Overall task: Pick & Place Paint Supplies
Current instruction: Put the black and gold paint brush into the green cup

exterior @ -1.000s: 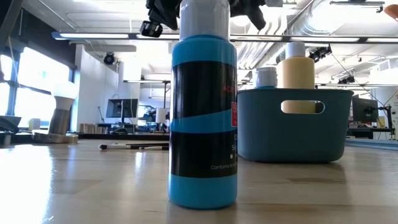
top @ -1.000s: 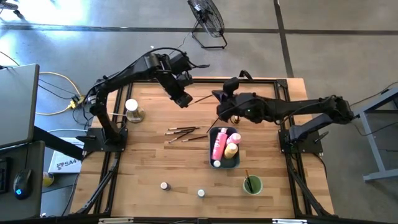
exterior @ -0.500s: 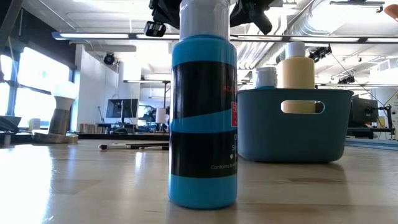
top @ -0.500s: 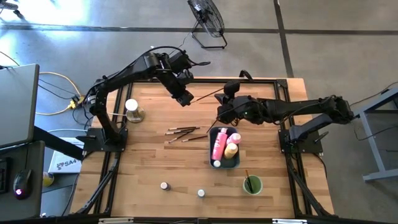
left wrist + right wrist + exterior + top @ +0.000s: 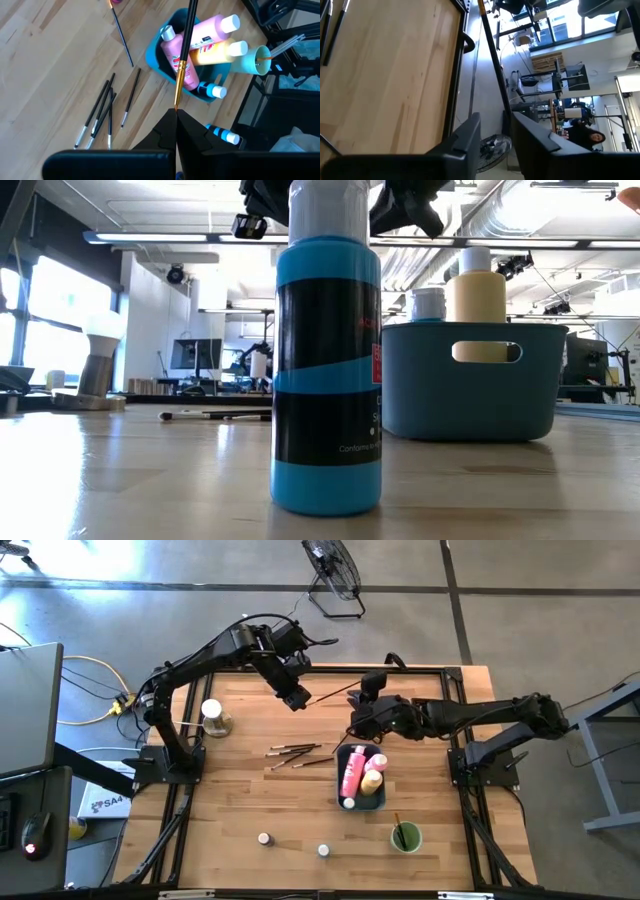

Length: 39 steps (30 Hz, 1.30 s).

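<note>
1. We see a white-topped lamp-like object (image 5: 212, 716) standing at the counter's (image 5: 240, 800) left side; nothing touches it.
2. The left pincer (image 5: 297, 700) hangs above the far part of the counter, closed on the end of a held paintbrush (image 5: 332, 693); in the left wrist view that paintbrush (image 5: 183, 55) runs straight out from the pinched fingertips (image 5: 170, 125).
3. Loose paintbrushes (image 5: 297, 753) lie in a small cluster on the wood near the middle, just left of the tray.
4. 2 tiny jars (image 5: 264, 838) (image 5: 323, 851) stand apart near the front edge.
5. The blue-grey tray (image 5: 341, 782) holds the pink bottle (image 5: 352, 773), the yellow bottle (image 5: 372, 780) and a small white-capped jar (image 5: 348, 803).
6. The right pincer (image 5: 358, 710) hovers just beyond the tray; its fingers (image 5: 470, 137) stand parted with the same paintbrush (image 5: 492, 50) passing between them; we cannot tell whether they touch it.
7. The green cup (image 5: 406, 837) stands in front of the tray, with a brush (image 5: 398, 825) inside.
</note>
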### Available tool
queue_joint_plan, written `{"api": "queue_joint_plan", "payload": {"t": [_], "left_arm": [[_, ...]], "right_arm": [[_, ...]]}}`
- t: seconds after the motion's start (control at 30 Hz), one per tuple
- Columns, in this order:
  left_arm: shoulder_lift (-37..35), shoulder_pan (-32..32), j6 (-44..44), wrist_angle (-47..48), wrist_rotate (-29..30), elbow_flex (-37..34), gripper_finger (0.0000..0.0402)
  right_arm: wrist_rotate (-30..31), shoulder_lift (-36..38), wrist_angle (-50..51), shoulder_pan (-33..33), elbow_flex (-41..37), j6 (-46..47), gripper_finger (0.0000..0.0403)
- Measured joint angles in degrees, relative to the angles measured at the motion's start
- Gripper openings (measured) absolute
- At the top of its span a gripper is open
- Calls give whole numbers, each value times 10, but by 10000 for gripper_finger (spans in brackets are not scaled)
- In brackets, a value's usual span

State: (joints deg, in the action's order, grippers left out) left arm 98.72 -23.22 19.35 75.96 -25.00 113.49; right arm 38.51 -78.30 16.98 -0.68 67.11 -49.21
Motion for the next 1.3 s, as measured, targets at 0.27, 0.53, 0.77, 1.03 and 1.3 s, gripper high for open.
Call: {"api": "queue_joint_plan", "payload": {"t": [0.27, 0.53, 0.77, 1.03, 1.3], "left_arm": [[0, 0, 0, 0, -12, 0, 0], [0, 0, 0, 0, -18, 0, 0], [0, 0, 0, 0, -20, 1, 0], [-1, 0, 0, 0, -20, 1, 0], [-1, 0, 0, 0, -33, 1, 0]], "right_arm": [[0, 0, -32, -1, 0, 0, 172], [-32, -10, -38, 21, 0, -1, 174], [-39, -35, -54, 34, 0, -27, 159], [-32, -36, -81, 34, 0, -53, 119], [-32, -36, -85, 39, 0, -65, 61]]}}
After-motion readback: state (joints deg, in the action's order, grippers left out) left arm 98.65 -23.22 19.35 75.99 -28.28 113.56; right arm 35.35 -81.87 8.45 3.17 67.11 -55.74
